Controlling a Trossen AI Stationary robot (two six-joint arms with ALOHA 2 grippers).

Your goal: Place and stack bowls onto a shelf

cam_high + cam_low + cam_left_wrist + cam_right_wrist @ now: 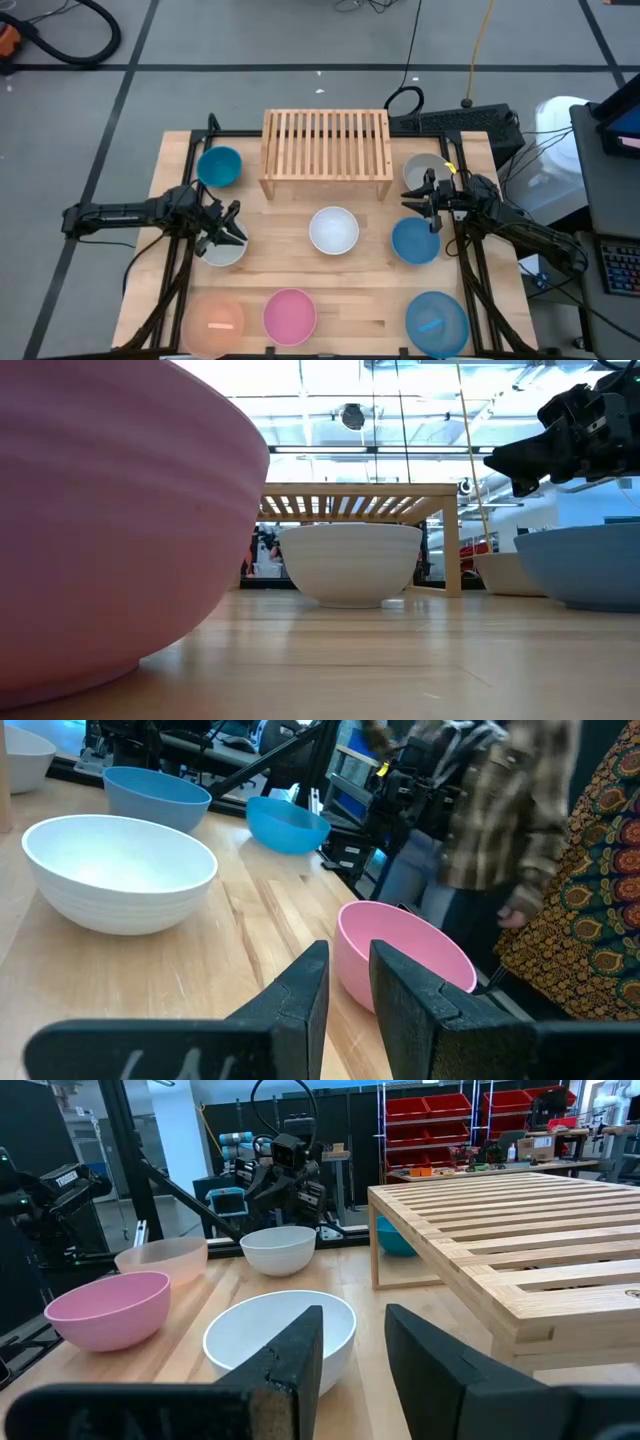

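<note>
The light-wood slatted shelf [325, 150] stands at the table's far middle with nothing on top. Several bowls sit upright on the table: blue [219, 166], white [333, 230], blue [415, 241], grey [425, 172], peach [213, 320], pink [290, 315], blue [436, 322] and a whitish one [222, 252]. My left gripper [228, 228] hovers over the whitish bowl's far rim, open and empty [348, 990]. My right gripper [428, 205] hangs open between the grey bowl and the blue one, holding nothing [352, 1355].
A person in a plaid shirt [490, 810] stands beyond the table's edge. Cables and a keyboard [460, 122] lie behind the shelf on the right. Bare wood shows between the white bowl and the near row of bowls [350, 285].
</note>
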